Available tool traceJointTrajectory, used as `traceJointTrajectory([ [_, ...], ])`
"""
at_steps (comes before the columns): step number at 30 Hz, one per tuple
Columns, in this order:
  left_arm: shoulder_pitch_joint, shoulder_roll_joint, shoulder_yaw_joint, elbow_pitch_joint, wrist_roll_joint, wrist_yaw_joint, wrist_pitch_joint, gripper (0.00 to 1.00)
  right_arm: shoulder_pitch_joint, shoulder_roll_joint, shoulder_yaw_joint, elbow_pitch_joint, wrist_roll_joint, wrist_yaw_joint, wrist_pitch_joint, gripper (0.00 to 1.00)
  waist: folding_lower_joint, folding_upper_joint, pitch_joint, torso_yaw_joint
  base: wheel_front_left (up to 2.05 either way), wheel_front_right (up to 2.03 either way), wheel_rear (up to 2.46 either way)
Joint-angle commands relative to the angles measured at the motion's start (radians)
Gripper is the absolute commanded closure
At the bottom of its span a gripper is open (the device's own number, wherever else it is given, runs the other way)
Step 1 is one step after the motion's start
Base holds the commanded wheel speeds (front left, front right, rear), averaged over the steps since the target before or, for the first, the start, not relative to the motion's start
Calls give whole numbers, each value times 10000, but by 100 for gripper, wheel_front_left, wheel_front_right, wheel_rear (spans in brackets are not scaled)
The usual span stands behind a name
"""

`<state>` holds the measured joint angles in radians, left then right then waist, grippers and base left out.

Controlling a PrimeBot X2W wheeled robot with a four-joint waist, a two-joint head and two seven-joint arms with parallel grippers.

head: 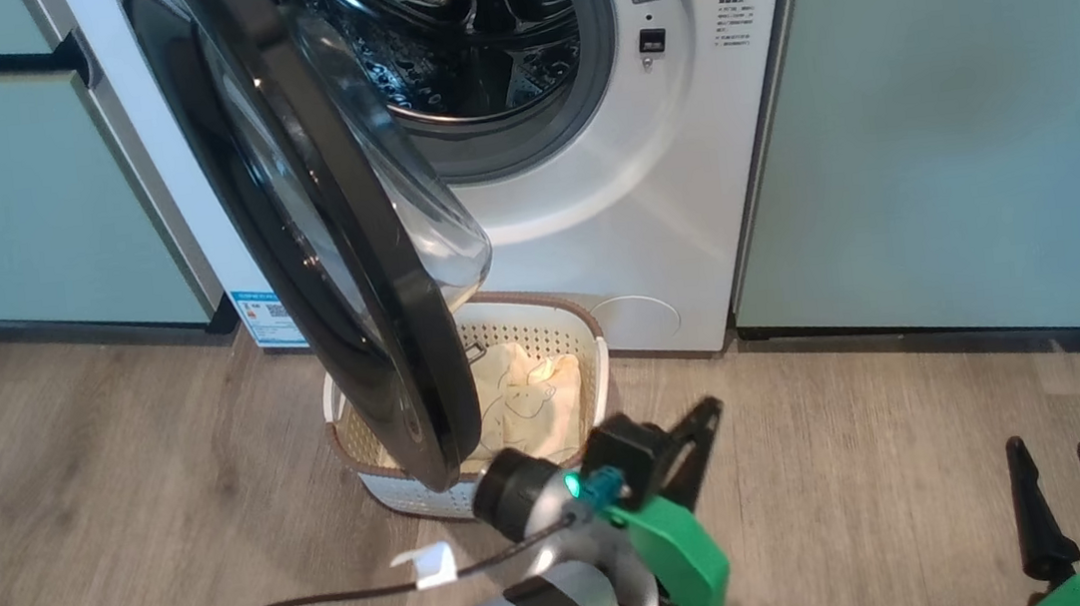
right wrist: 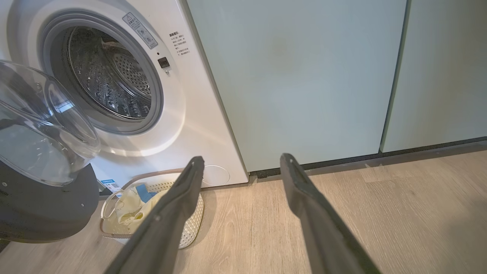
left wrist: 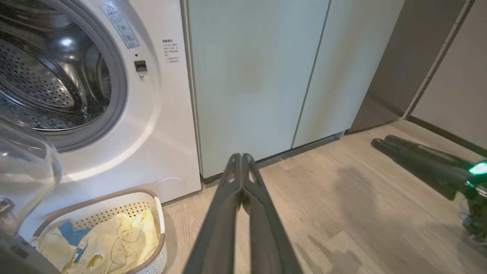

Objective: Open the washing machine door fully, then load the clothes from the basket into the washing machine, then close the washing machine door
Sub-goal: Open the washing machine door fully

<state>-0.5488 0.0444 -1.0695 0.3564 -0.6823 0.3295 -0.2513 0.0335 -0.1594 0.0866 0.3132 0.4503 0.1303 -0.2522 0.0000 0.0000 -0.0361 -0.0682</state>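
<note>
Closer, blue trim (amid clothes)

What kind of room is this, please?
Probably a home laundry corner: a white washing machine set between pale green cabinets, with a basket of clothes on the wooden floor.

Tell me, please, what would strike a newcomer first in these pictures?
The glossy black washing machine door stands open centre-left in the head view, partly hiding the basket of pale yellow clothes. Behind it the washing machine shows its steel drum. The left gripper hovers shut near the basket; the right gripper is open, lower right.
</note>
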Motion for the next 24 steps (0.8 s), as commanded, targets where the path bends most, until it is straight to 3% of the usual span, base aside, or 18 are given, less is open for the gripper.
traceJointTrajectory([
  [1,-254,59,539,-318,87,64,-102,100,-469,-287,169,-279,73,4,-95,0,0,0,15,9,0,0,0],
  [24,135,59,4085,405,815,-242,-104,100,-564,-279,84,-339,54,4,-95,0,0,0,453,199,0,0,0],
])
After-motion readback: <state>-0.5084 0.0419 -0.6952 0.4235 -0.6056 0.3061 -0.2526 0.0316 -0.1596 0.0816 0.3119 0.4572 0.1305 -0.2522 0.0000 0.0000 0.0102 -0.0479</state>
